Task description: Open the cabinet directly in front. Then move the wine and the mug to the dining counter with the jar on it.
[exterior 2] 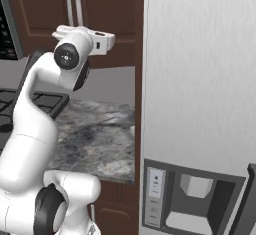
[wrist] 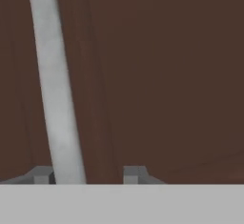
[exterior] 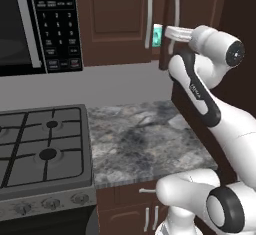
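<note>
One claw [wrist: 88, 173], spread, straddles one of the cabinet's [exterior: 115, 14] two handles [wrist: 55, 85].

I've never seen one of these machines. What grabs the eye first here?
The white robot arm reaching up to the dark brown cabinet, its gripper at the long silver handle of the right door. Close up, that handle runs between the two fingertips. Below lie a grey marbled counter and a gas stove.

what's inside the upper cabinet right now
Mostly hidden: the cabinet doors are barely ajar. A teal mug peeks through the gap beside the gripper. Any bottle inside is covered.
</note>
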{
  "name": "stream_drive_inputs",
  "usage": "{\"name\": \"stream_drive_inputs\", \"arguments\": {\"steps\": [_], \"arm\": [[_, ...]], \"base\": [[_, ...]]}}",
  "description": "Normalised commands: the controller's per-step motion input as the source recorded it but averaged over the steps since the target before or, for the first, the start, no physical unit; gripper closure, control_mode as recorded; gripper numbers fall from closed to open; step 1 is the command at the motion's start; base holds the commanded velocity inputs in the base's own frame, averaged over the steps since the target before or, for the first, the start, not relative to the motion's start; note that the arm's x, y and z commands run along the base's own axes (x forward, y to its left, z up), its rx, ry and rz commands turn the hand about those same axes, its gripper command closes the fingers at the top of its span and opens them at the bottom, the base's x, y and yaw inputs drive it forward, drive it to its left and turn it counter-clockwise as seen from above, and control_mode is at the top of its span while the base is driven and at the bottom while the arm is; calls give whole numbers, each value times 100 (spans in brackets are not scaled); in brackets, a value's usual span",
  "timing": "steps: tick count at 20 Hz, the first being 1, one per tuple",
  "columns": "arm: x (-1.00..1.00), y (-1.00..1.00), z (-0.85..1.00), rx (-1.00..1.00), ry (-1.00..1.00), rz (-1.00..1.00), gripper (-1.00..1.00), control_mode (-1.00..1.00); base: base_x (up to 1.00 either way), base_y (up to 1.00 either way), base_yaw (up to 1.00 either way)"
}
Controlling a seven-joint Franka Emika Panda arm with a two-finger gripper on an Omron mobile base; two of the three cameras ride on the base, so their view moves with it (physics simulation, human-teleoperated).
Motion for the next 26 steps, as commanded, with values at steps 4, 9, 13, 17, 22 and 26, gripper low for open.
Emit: {"name": "stream_drive_inputs", "arguments": {"steps": [4,9,13,17,22,26], "arm": [[-62,-100,15,7,0,-1,100,-100],[-66,-100,17,7,0,-1,100,-100],[-69,-100,16,9,0,-1,100,-100],[-56,-93,4,6,0,-1,100,-100],[-11,-5,0,0,0,0,-100,-100],[-100,-14,-4,0,0,0,-100,-100]], "base": [[0,0,0],[0,0,0],[0,0,0],[0,0,0],[0,0,0],[0,0,0]]}}
